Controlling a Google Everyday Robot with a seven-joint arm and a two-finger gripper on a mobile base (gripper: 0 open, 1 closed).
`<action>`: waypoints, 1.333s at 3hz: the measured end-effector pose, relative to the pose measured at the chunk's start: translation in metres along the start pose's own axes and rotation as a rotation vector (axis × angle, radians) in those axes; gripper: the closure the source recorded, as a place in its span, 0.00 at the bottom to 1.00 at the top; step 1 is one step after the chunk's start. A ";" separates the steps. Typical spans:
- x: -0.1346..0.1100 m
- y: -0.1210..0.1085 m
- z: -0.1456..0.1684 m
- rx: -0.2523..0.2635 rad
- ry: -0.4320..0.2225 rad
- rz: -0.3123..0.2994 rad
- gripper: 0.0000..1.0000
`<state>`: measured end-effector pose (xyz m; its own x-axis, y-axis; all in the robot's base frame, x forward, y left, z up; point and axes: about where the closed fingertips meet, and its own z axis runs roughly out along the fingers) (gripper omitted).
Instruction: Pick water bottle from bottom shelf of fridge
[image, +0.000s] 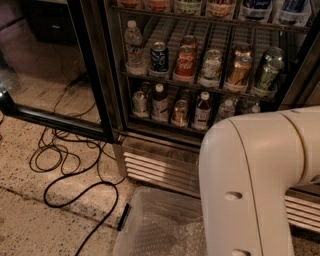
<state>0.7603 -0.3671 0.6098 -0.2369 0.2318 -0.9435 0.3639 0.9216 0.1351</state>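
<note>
text read: white Coca-Cola script is made out on the red can (185, 64), stood on the middle wire rack (171, 79) | other cans and bottles (239, 70): labels are seen but cannot be read | gripper: out of view, only the white arm (250, 185) is shown, lower right
</note>
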 end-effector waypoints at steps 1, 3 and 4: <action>0.000 0.000 0.000 0.000 0.000 0.000 1.00; -0.001 0.001 -0.002 -0.005 -0.001 0.002 1.00; -0.003 0.002 -0.003 -0.009 -0.003 0.002 1.00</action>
<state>0.7585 -0.3651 0.6140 -0.2331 0.2331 -0.9441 0.3564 0.9238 0.1400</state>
